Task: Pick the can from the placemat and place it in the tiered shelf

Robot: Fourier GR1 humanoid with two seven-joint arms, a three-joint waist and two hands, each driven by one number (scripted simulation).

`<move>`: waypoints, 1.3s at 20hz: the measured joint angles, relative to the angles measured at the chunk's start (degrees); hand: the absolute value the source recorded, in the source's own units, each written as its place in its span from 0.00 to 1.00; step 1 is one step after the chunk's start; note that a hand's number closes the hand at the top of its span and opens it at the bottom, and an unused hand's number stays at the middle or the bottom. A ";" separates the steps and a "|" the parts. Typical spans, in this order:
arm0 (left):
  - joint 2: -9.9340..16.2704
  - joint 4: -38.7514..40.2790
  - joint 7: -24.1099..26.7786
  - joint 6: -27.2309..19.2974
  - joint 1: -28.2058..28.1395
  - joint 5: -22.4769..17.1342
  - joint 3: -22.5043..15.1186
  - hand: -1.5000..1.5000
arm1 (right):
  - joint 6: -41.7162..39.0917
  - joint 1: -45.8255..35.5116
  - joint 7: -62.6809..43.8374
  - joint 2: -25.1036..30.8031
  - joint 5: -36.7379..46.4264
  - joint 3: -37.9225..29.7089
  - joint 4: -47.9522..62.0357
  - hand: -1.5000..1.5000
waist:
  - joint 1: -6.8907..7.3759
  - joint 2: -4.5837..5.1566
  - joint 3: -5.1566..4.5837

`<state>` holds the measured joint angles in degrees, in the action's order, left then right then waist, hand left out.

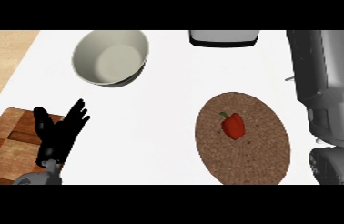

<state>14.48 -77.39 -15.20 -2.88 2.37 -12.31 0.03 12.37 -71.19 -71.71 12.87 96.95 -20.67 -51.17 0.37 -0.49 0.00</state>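
Left hand (59,129) rests at the counter's (161,109) lower left edge, fingers straight, spread and empty, beside a wooden board (17,143). A pale bowl (111,57) stands near the far edge. A round brown placemat (243,139) at lower right bears a red pepper (234,125); a can is not visible on it.

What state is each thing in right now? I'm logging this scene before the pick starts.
Placemat: flat on the counter, a pepper on it, no can visible.
Red pepper: lying on the placemat, untouched.
Bowl: upright, nothing inside.
Left hand: open, fingers up, resting at lower left.
Right hand: not in view.
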 measured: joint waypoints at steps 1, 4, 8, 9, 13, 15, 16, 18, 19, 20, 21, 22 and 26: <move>-0.01 0.34 0.09 -0.03 0.09 0.07 0.10 0.50 | -0.67 -0.97 0.19 0.71 0.62 -0.76 -0.47 1.00 | -0.18 0.01 0.03; 0.19 0.03 -0.16 -0.18 0.08 0.34 0.22 0.50 | -2.81 -3.37 0.73 2.27 2.73 -2.64 -1.71 1.00 | -0.28 0.01 0.04; -0.31 -0.31 -0.40 -0.47 -0.09 0.54 0.08 0.50 | -5.14 -4.72 2.31 5.44 4.66 -5.55 -3.18 1.00 | -0.41 0.08 0.05; -0.47 -0.18 0.02 -0.51 -0.17 0.60 0.15 0.50 | -5.88 -5.16 2.67 6.18 5.03 -6.24 -3.52 1.00 | -0.43 0.10 0.07; -0.03 -0.63 -0.41 0.07 -0.54 0.35 0.51 0.50 | -9.03 -6.11 4.34 8.97 5.78 -8.80 -4.78 1.00 | -0.46 0.11 0.06; -0.20 -1.10 -0.43 0.04 -0.85 0.54 0.33 0.50 | -10.36 -5.89 6.00 10.91 5.04 -10.53 -5.54 1.00 | -0.53 0.13 0.04; -0.37 -0.64 -0.19 0.07 -0.75 0.61 0.36 0.50 | -11.16 -5.95 6.54 11.10 4.80 -11.11 -5.87 1.00 | -0.58 0.12 0.09; -0.35 -0.64 0.07 -0.04 -0.87 0.93 0.46 0.50 | -12.66 -5.25 7.86 11.97 3.88 -12.60 -6.66 1.00 | -0.62 0.10 0.10; -0.35 -0.70 0.50 0.19 -1.04 0.79 0.64 0.50 | -13.17 -4.55 8.50 12.58 3.26 -13.61 -6.76 1.00 | -0.60 0.12 0.09; -0.30 -0.56 0.16 0.09 -0.76 0.89 0.72 0.50 | -13.89 -3.75 8.97 12.46 2.74 -14.11 -7.42 1.00 | -0.68 0.11 0.12; 0.00 -1.05 -0.31 0.25 -0.83 0.70 0.97 0.50 | -14.52 -3.52 9.43 12.91 2.31 -14.55 -7.35 1.00 | -0.56 0.17 0.10; -0.24 -0.72 0.10 0.18 -0.84 0.99 0.88 0.50 | -14.86 -2.45 9.80 12.93 1.86 -14.93 -7.66 1.00 | -0.56 0.19 0.08; -0.50 -0.55 -0.04 0.58 -0.79 0.80 1.19 0.50 | -16.47 0.75 11.32 14.94 0.30 -16.44 -8.32 1.00 | -0.51 0.21 0.15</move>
<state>13.97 -77.94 -15.24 -2.30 1.58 -11.51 1.22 -4.11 -70.44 -60.39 27.82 97.25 -37.11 -59.49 -0.14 -0.28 0.15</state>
